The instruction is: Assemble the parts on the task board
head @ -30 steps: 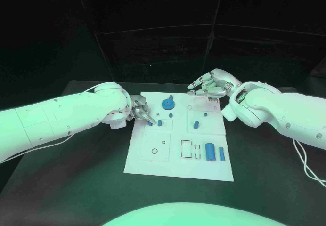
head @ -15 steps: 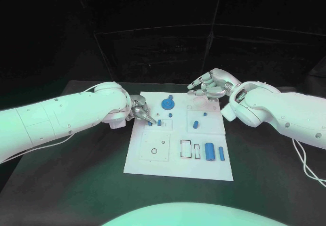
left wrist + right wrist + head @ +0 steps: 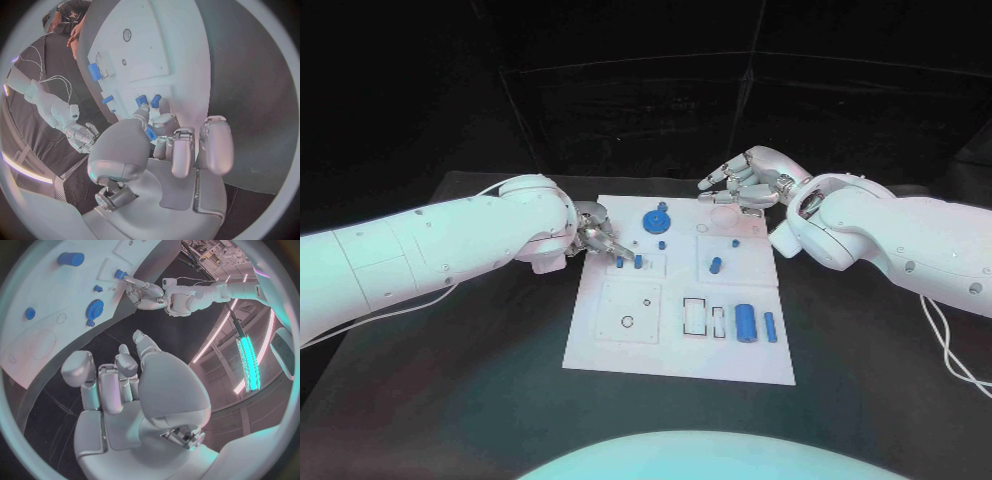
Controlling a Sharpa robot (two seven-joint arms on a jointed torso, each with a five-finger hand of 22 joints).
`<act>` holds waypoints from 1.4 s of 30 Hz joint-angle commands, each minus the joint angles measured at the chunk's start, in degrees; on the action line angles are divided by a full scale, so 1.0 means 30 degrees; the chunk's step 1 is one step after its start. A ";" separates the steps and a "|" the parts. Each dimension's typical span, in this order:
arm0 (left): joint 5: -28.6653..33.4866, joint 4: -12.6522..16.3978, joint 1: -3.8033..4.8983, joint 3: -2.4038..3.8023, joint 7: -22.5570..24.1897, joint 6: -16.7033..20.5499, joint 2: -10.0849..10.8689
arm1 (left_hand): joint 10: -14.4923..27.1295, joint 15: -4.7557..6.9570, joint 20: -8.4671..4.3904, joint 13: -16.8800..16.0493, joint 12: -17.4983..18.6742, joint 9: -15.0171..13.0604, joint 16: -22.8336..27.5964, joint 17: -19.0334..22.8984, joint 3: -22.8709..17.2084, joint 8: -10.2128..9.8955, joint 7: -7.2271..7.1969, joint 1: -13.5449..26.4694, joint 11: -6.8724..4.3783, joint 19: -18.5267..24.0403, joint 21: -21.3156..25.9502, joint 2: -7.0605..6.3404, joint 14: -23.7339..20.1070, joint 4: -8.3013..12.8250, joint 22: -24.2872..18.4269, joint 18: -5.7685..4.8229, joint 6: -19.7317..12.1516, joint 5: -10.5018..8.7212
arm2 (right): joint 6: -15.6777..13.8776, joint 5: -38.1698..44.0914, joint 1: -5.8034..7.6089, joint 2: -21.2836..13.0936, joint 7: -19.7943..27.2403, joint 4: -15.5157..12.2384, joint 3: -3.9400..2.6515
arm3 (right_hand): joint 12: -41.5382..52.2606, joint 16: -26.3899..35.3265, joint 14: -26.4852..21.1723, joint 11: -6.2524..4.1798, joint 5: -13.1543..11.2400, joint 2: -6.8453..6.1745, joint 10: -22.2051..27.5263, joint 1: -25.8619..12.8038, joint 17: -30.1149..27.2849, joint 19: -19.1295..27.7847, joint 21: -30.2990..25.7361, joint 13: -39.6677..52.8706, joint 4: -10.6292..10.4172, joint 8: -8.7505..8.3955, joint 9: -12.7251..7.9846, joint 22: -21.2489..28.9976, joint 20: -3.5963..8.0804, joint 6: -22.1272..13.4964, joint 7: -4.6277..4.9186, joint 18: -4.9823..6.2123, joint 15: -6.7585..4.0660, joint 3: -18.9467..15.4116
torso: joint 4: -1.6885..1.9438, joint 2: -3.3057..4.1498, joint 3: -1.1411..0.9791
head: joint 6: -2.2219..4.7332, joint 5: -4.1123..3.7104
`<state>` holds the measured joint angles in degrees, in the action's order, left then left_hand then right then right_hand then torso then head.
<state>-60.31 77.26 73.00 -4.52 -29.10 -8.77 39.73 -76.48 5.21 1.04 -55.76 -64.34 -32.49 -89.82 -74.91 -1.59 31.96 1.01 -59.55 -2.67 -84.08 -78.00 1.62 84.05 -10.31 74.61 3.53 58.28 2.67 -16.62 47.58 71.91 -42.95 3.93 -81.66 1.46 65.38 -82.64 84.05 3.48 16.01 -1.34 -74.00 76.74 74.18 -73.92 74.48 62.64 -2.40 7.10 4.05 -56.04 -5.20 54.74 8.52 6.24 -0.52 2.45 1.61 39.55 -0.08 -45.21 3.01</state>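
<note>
Head view. We see the white rectangular task board [image 3: 678, 300] at the centre of the black table [image 3: 473, 400]. Our left hand [image 3: 599, 240] sits at the board's 9 o'clock edge, toward the far end. Its fingertips meet at a small blue peg [image 3: 620, 262]; a second small blue peg [image 3: 638, 261] stands just beside it, on the side toward the hand. Both pegs appear upright in the small square recess, long axis vertical. The blue round knob part [image 3: 656, 219] lies at roughly 1 o'clock from the left hand. Our right hand [image 3: 744, 180] hovers at the board's far right corner, about 1 o'clock from board centre, fingers apart and holding nothing, well apart from the pegs. We judge the left hand the nearer one for the coming move.

Left wrist view. The left hand [image 3: 159, 145] has thumb and a finger closed toward the blue pegs [image 3: 149, 101] at the board edge. A blue piece [image 3: 152, 134] shows between the fingers, but we judge the hand holds no peg.

Right wrist view. The right hand [image 3: 119, 377] hangs off the board edge, fingers loosely extended and parted, nothing in them. The blue knob part [image 3: 95, 308] lies beyond its fingertips, and the left hand [image 3: 145, 295] works further along the board.
</note>
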 commanded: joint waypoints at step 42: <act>-0.4225 -0.0972 -0.0112 -0.0480 1.1969 0.7318 -0.1611 | 0.7783 -0.1957 0.1759 1.4998 1.4221 0.6919 0.6900 0.5557 -0.2471 -0.6217 0.2646 -0.7075 0.2760 0.3828 1.3302 -0.2049 -0.1333 0.3871 -1.3696 0.2315 -0.2049 0.0080 | 0.0087 0.0081 0.0033 0.0117 0.0127 0.0091 -0.0008 | -0.0150 0.0116 0.0872 -0.0052 0.0104 0.0033 0.0121 -0.0111 -0.0063 0.0174 -0.0124 -0.0048 -0.0055 0.0064 -0.0024 0.0076 0.0032 -0.0078 -0.0008 0.0112 -0.0173 -0.0028 | -0.0014 0.0019 0.0016 | 0.0280 -0.0354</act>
<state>-66.13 74.75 72.70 -5.94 4.89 14.06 35.20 -52.63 -0.70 6.35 -11.02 -21.96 -11.93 -67.99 -57.04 -8.83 13.47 8.93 -81.12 5.62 -72.14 -37.82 -4.24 79.38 1.22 33.37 10.22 51.85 3.06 -16.61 47.74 71.90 -42.67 3.93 -81.35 1.47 65.16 -82.64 84.04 3.48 16.01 -1.34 -74.00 76.74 74.09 -73.71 74.49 62.59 -2.40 7.10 4.05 -55.90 -5.00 54.74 8.52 6.22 -0.52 2.45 1.58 39.56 -0.10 -44.38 2.02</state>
